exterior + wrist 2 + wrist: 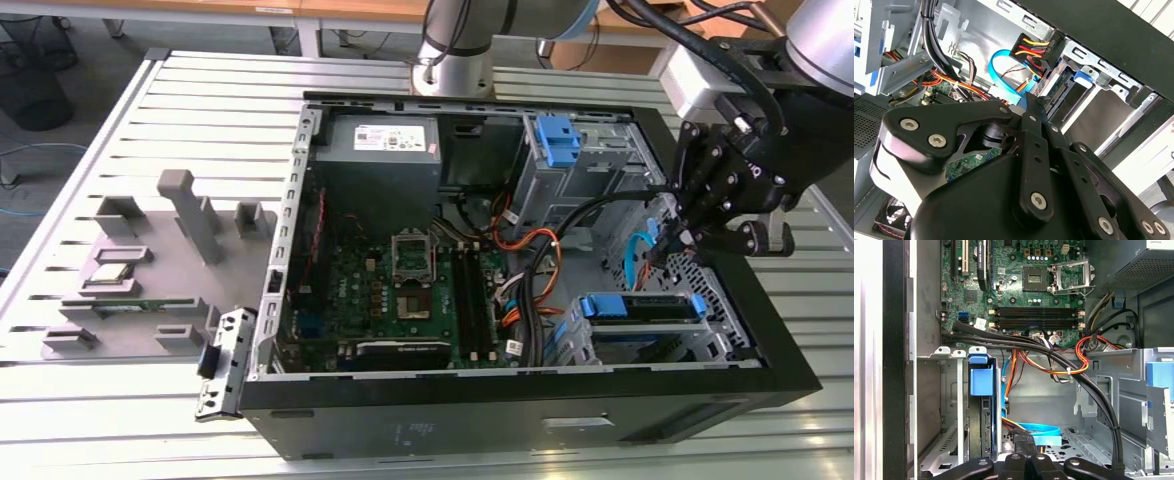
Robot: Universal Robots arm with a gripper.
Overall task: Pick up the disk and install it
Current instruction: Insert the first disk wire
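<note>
The disk (641, 306) sits in the lower drive bay of the open computer case (534, 410), at the exterior view's right, with its blue side rail showing. In the first wrist view the disk (981, 390) stands edge-on in its metal cage. The second wrist view shows the disk (1061, 92) behind power and blue data cables. My gripper (686, 243) hangs just above that corner of the case, a little beyond the disk, and touches nothing. In both wrist views my gripper (1029, 107) (1026, 450) is shut and holds nothing.
A bare blue bracket (554, 140) sits in the upper bay beside the grey power supply box (380, 140). Black and orange cables (561, 250) cross over the motherboard's edge. A grey fixture tray (147, 270) with small parts lies on the slatted table at the exterior view's left.
</note>
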